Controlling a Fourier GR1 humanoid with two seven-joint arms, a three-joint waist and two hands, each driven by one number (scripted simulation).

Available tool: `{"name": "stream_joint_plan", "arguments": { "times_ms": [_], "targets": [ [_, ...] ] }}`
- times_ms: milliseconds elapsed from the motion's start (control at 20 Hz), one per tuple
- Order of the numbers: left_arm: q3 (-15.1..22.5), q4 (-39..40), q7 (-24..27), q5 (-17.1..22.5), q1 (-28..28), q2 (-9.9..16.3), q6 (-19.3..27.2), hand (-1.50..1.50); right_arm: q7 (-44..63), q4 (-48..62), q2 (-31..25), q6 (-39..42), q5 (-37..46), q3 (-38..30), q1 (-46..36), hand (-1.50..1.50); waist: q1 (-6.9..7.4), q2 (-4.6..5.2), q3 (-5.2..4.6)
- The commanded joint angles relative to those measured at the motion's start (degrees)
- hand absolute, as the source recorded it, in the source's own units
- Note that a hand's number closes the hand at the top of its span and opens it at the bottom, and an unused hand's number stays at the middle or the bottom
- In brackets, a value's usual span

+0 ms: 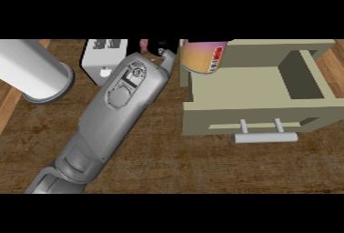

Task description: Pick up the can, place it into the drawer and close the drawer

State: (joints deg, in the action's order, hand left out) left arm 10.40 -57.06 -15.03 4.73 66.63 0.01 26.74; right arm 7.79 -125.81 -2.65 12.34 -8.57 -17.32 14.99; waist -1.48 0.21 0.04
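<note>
Grey forearm sweeping in from the near left, and we follow it up across the wooden counter (174,168) to the left hand (159,47), black and half cut off at the far edge of our view. Just to its right, touching it as far as we can see, sits the can (201,57), pink fading to orange with a red label. Is the hand clamped on the can or merely lying against it? We cannot tell; too much of the hand is hidden behind the wrist and the edge of the view.

Now the relation that matters. The can lies immediately right of the hand and overlaps the far-left corner of the beige drawer (201,119), which stands pulled open towards us. The can's long axis runs near to far in our view and its far end is out of sight, so we won't call it upright or tilted. The drawer's open well lies right and slightly near of the can, so we judge the coming move to be a short carry rightwards and then down.

The handle (265,137) waits on the near face for the closing push. This is the only hand we have in view. Off to the left stand a white box (101,61) and a white cylinder (37,68), both well away from that path
</note>
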Motion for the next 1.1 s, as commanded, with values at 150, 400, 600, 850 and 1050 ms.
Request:
{"name": "stream_joint_plan", "arguments": {
  "times_ms": [150, 400, 600, 850, 1050],
  "targets": [
    [5.64, 10.21, 1.46, 7.02, 9.39, -0.01, 6.17, 1.5, 1.3, 2.07, -1.38, 0.01, -0.26, -0.9, -2.74, -1.5, -0.64, 0.07, 0.01],
    [5.65, 18.53, 2.07, 9.01, 16.37, -0.01, 5.05, 1.5, -1.88, 2.51, 0.4, -0.1, 2.23, 0.11, -1.33, -1.5, -1.05, 0.2, 0.05],
    [5.98, 24.79, 4.8, 12.02, 19.28, -0.01, 4.43, 1.5, -1.93, 2.81, 1.51, -0.19, 3.35, 2.28, -1.98, -1.5, -1.59, 0.5, 0.07],
    [11.7, 27.37, 6.86, 16.69, 18.71, -0.01, 6.88, 1.5, -2.96, 1.43, 2.58, 0.0, 4.74, 4.44, -0.18, -1.5, -2.9, 0.6, 0.1],
    [13.53, 29.87, 7.27, 18.76, 20.81, -0.01, 7.69, 1.5, -1.68, 4.15, 0.64, -0.54, 4.81, 3.04, -4.87, -1.5, -2.82, 0.73, 0.11]
  ]
}}
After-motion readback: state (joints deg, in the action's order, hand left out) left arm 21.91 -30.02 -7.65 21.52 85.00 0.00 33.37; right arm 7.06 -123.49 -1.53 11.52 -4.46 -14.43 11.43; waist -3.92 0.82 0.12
